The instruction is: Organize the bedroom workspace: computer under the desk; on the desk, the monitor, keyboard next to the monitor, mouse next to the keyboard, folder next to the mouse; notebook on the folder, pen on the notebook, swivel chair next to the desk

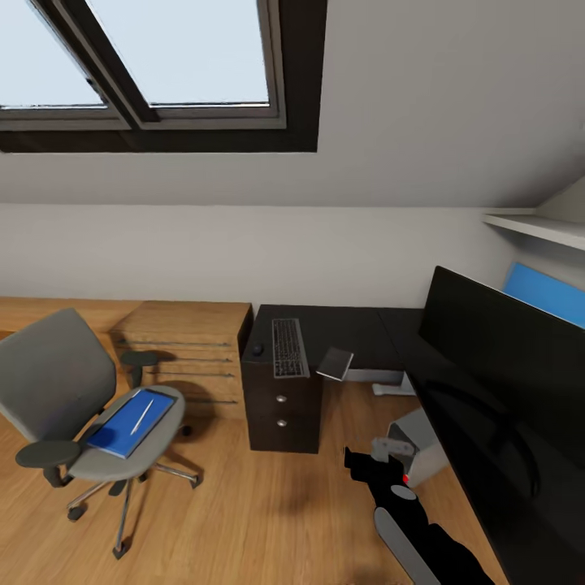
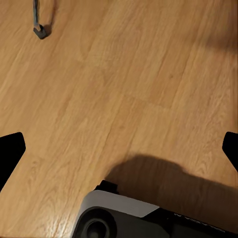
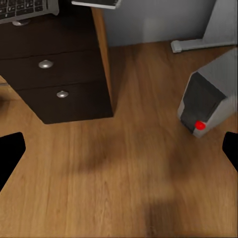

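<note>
Folder point(image 1: 128, 422) lies flat on the swivel chair point(image 1: 57, 390) seat, pen point(image 1: 142, 416) resting diagonally on top of it. Judged: folder thin, stiff, light; best taken at the front edge, since a flat cover gives no purchase from above. Pen is loose and likely to roll off if the folder tilts; lift it first.

Chair is on castors, so pushing will shift it; seat edge and armrests crowd the approach.

Keyboard point(image 1: 288, 347) and mouse point(image 1: 257, 350) sit on the worktop point(image 1: 357, 329) over the drawer unit point(image 3: 54, 91). Notebook point(image 1: 335, 363) overhangs the worktop edge, easy to pinch there. Monitor point(image 1: 504, 382) stands close on the right. Computer point(image 3: 208, 99) stands on the floor beneath.

Open floor point(image 2: 124, 84) lies between chair and drawers.

Left tool point(image 2: 119, 148) and right tool point(image 3: 119, 148): both spread wide, holding nothing.
</note>
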